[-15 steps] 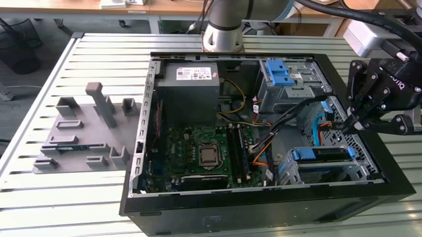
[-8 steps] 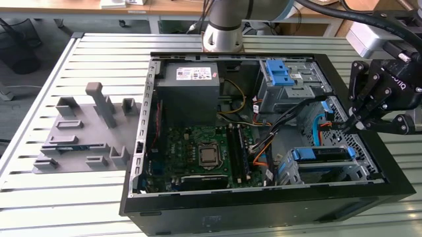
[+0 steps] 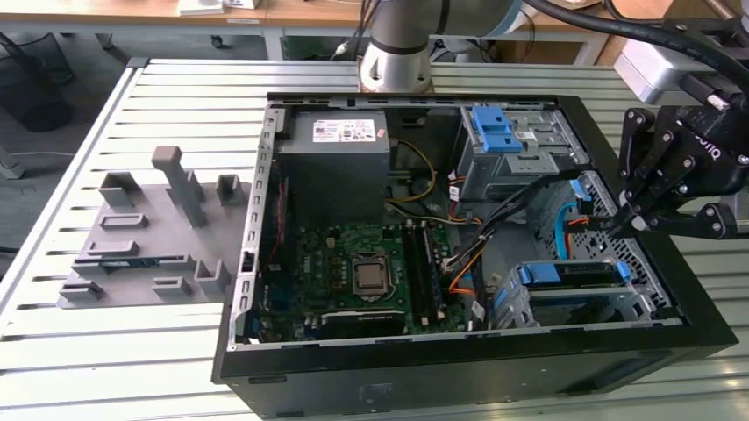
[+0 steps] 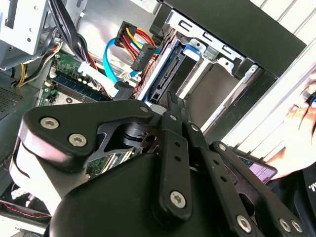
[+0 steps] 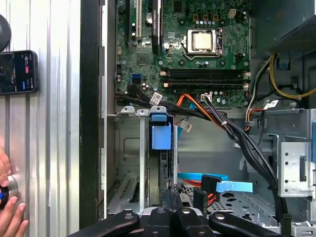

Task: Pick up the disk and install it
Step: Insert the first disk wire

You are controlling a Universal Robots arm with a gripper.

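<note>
The open computer case (image 3: 468,368) lies on its side. In its near corner, on the exterior view's right, is a metal drive bay (image 3: 650,303). The disk (image 3: 570,274) already sits in that bay, standing on edge with its blue rail uppermost. Its long axis runs across the exterior view from left to right, roughly along the case's near wall. I can't tell which end carries the connector.

Your gripper (image 3: 638,224) hangs just above the far side of the bay, with the fingers pressed together on nothing. My read is that you're seating the disk. Keep the closed tips centred on its top edge and push straight along the bay guides. Stay off the loose cables (image 4: 136,42) beside it.
</note>
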